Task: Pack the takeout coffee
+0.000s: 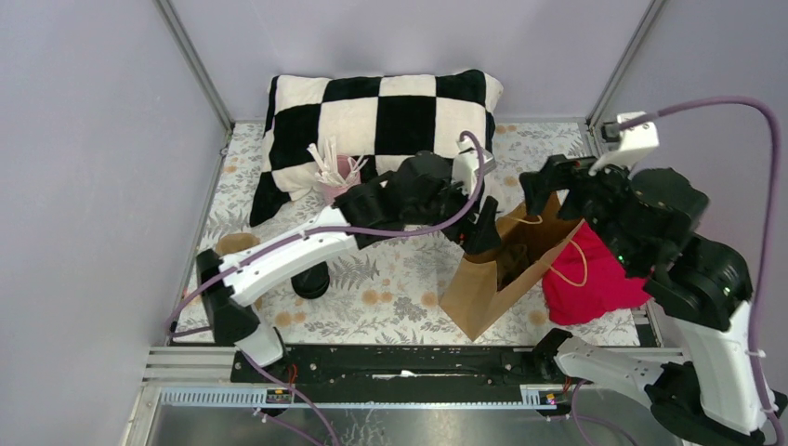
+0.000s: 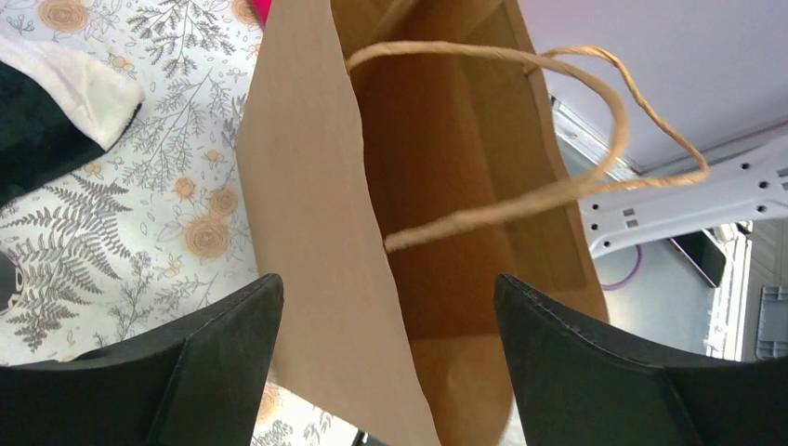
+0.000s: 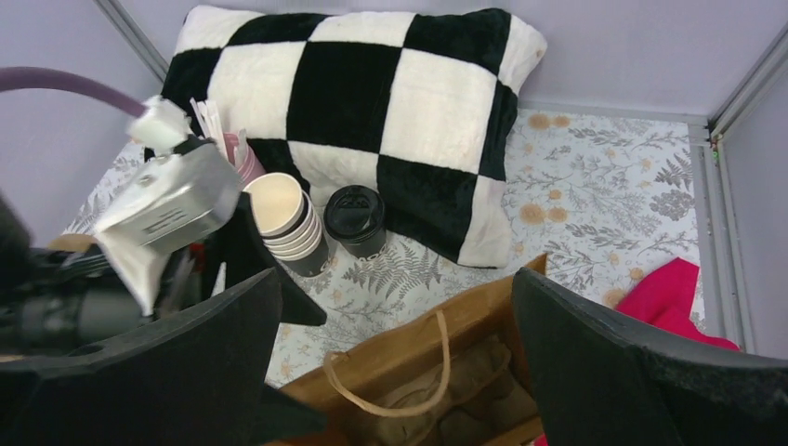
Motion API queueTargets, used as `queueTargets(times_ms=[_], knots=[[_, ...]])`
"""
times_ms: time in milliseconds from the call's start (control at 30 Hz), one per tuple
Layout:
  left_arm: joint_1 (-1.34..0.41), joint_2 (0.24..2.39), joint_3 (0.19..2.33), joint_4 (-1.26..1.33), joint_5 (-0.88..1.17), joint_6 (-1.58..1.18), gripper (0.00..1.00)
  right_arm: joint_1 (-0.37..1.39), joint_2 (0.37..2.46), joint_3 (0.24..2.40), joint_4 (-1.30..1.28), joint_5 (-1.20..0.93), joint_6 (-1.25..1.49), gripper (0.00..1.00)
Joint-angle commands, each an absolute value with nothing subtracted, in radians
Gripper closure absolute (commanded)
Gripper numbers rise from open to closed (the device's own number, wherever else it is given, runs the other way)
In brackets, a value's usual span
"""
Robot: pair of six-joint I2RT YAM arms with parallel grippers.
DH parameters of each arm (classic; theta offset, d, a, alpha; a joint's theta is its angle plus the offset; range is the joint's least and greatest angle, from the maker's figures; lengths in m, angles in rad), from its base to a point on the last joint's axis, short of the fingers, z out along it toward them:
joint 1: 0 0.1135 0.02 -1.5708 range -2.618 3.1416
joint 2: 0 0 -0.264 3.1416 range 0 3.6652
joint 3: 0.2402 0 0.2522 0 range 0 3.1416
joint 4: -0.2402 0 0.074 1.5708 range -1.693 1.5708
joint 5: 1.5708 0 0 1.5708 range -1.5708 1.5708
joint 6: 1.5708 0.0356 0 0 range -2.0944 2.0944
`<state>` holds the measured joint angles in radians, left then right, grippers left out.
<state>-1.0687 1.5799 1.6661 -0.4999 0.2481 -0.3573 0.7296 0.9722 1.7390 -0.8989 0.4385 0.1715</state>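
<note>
The takeout coffee [image 3: 356, 218], a black cup with a black lid, stands on the floral cloth in front of the pillow in the right wrist view. In the top view the left arm hides it. A brown paper bag [image 1: 492, 283] stands open at centre right. My left gripper [image 1: 481, 223] is open and empty at the bag's left rim. In the left wrist view the left gripper [image 2: 390, 307] straddles the bag's wall [image 2: 307, 232]. My right gripper [image 1: 539, 190] is open and empty above the bag's far end, and in its own view it [image 3: 395, 307] hangs over the bag [image 3: 409, 358].
A stack of lidless cups [image 3: 283, 223] stands just left of the coffee, next to a pink cup of stirrers [image 1: 336, 172]. A checkered pillow [image 1: 381, 121] lies at the back. A red cloth [image 1: 595, 279] lies right of the bag. A brown moulded tray [image 3: 483, 381] sits inside the bag. A black round object [image 1: 311, 279] is under the left arm.
</note>
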Motion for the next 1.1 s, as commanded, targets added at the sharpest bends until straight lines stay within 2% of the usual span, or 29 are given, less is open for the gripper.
queueTargets(times_ms=[0,167,300,467,533,567,767,933,1067], knots=[[-1.082,1.650,1.775,-0.486,0.225,-0.311,0.16,0.733,0.921,1.711,-0.867,0.490,0.151,0.00],[-1.091,1.737,1.870,-0.497,0.177,-0.308,0.34,0.733,0.878,1.684,-0.874,0.500,0.145,0.00],[-1.095,1.774,1.922,-0.510,0.111,-0.310,0.55,0.733,0.854,1.670,-0.888,0.508,0.144,0.00],[-1.095,1.737,1.926,-0.552,0.059,-0.287,0.90,0.734,0.829,1.668,-0.889,0.515,0.139,0.00],[-1.095,1.694,1.900,-0.587,0.058,-0.268,0.98,0.733,0.830,1.672,-0.885,0.519,0.130,0.00],[-1.096,1.665,1.881,-0.605,0.071,-0.258,1.00,0.733,0.832,1.673,-0.882,0.519,0.127,0.00],[-1.070,1.443,1.664,-0.701,0.204,-0.208,1.00,0.733,0.877,1.664,-0.848,0.498,0.108,0.00],[-0.976,1.296,1.513,-0.775,0.292,-0.156,1.00,0.733,0.923,1.614,-0.777,0.451,0.099,0.00],[-0.916,1.217,1.422,-0.805,0.282,-0.128,1.00,0.733,0.984,1.570,-0.719,0.422,0.080,0.00]])
